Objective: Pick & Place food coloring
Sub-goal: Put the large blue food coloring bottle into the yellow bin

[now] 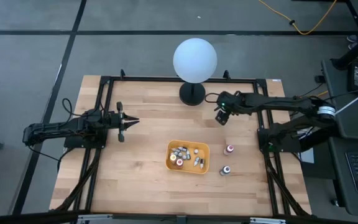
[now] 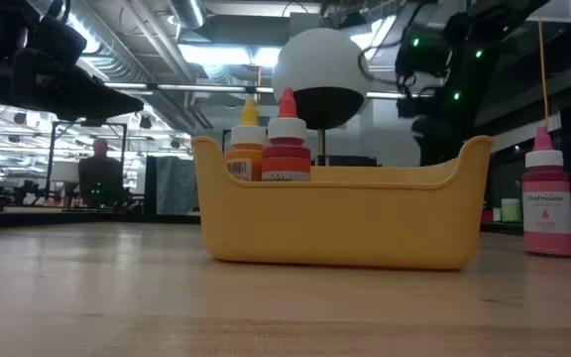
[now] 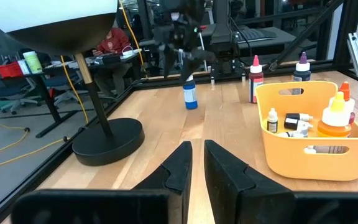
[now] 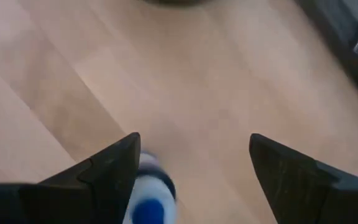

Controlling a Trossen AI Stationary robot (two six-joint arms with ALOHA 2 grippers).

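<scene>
A blue food coloring bottle [image 3: 190, 96] stands upright on the wood near the lamp base. My right gripper [image 1: 221, 118] hovers just above it, open wide. In the right wrist view the blue bottle [image 4: 148, 199] shows blurred beside one finger. A pink bottle [image 1: 229, 149] and a purple bottle [image 1: 225, 170] stand on the table right of the yellow bin [image 1: 188, 157]. The bin holds an orange bottle [image 2: 248, 139], a red bottle [image 2: 285, 139] and smaller ones. My left gripper [image 1: 129, 121] waits at the table's left with its fingers almost together, holding nothing.
A white globe lamp [image 1: 194, 59] on a black round base [image 1: 192, 93] stands at the far middle, close to my right gripper. A black frame [image 1: 104, 81] runs round the table. Bare wood lies between my left gripper and the bin.
</scene>
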